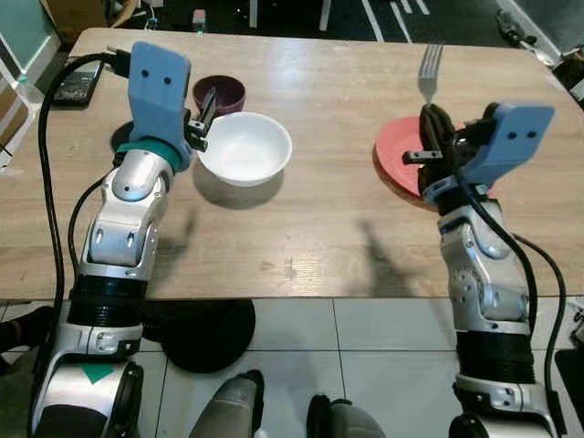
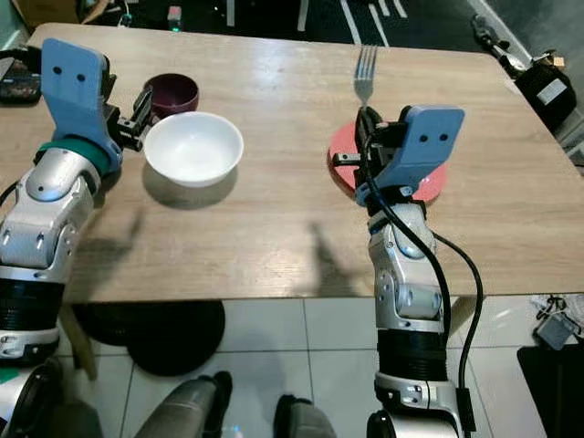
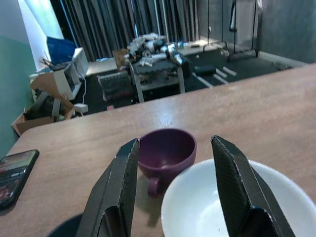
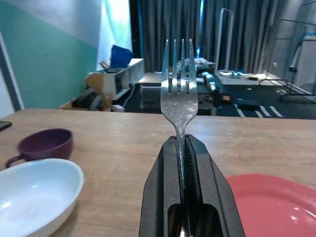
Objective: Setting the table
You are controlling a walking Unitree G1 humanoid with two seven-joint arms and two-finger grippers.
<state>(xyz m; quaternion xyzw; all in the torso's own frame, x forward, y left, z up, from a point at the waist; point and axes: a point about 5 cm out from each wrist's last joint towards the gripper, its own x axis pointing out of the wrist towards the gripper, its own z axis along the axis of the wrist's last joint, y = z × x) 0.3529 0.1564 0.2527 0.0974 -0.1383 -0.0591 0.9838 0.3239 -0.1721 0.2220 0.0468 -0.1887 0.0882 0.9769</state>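
Note:
A white bowl [image 1: 245,148] stands on the wooden table [image 1: 301,237], with a purple cup [image 1: 224,91] just behind it. My left gripper [image 1: 203,119] hovers open at the bowl's left rim; in the left wrist view its fingers [image 3: 118,182] straddle the cup [image 3: 165,150] and the bowl's edge [image 3: 222,207], holding nothing. A red plate [image 1: 397,155] lies to the right. Above its near side my right gripper [image 1: 431,119] is shut on a silver fork [image 1: 429,68], tines pointing away from me. The fork [image 4: 180,94] stands upright between the pads.
A phone [image 1: 78,80] lies at the table's left edge. A dark round object [image 1: 119,139] sits partly hidden under my left arm. A black cable [image 1: 46,182] runs down the left side. A round black object is on the tiled floor.

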